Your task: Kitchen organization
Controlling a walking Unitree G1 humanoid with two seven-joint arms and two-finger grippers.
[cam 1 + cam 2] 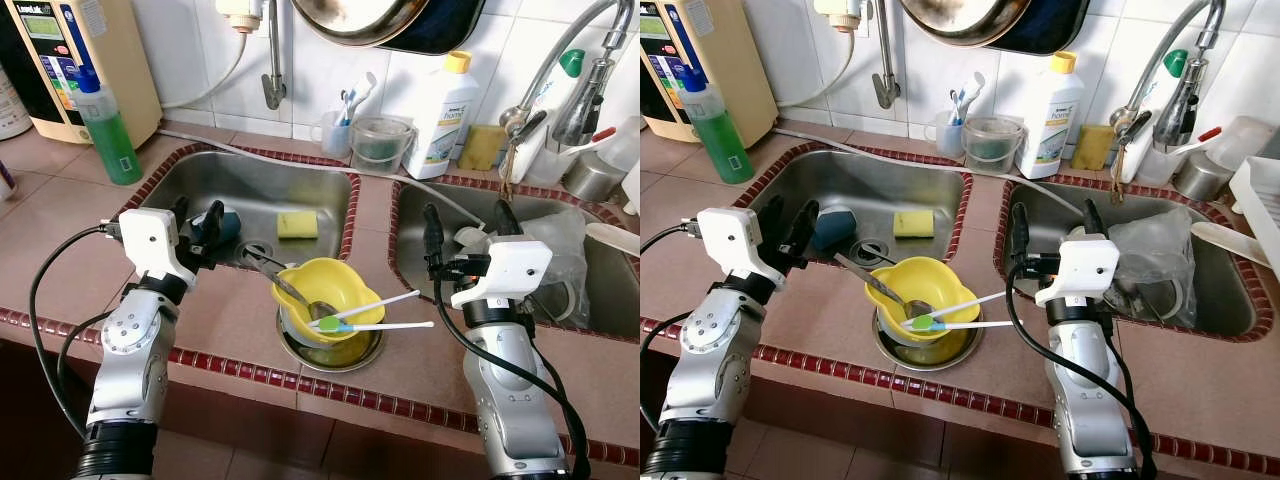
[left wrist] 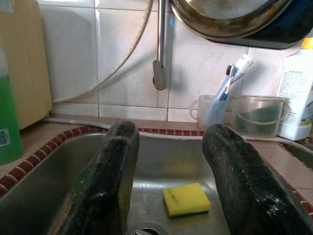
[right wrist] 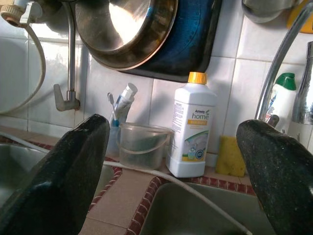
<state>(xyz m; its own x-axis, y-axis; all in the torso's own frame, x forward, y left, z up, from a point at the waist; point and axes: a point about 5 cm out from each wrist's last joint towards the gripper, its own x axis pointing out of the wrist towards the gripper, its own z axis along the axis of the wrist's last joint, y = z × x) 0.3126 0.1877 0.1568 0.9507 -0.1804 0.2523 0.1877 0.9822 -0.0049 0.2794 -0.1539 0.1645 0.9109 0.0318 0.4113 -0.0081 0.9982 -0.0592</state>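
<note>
A yellow bowl [image 1: 318,287] sits in a steel bowl [image 1: 330,345] on the tiled ledge at the front of the counter, between the two sinks, with a spoon [image 1: 290,290] and two white sticks [image 1: 375,312] lying across it. The left gripper [image 1: 195,228] hangs over the front rim of the left sink [image 1: 250,190], at nine o'clock from the bowl, fingers parted with nothing between them. The right gripper [image 1: 468,228] hovers over the front rim of the right sink [image 1: 420,250], at three o'clock, fingers spread wide and bare. Free tile lies on both sides of the bowl stack; the red-trimmed counter edge [image 1: 300,385] runs just below it.

The left wrist view looks down into the left basin at a yellow sponge [image 2: 186,199] lying near the drain. The right wrist view faces the back wall: a white detergent bottle [image 3: 190,126], a clear tub [image 3: 140,146] and a hanging pan [image 3: 124,29]. The head views add a green soap bottle [image 1: 107,130] at ten o'clock and a clear plastic bag [image 1: 555,250] in the right sink.
</note>
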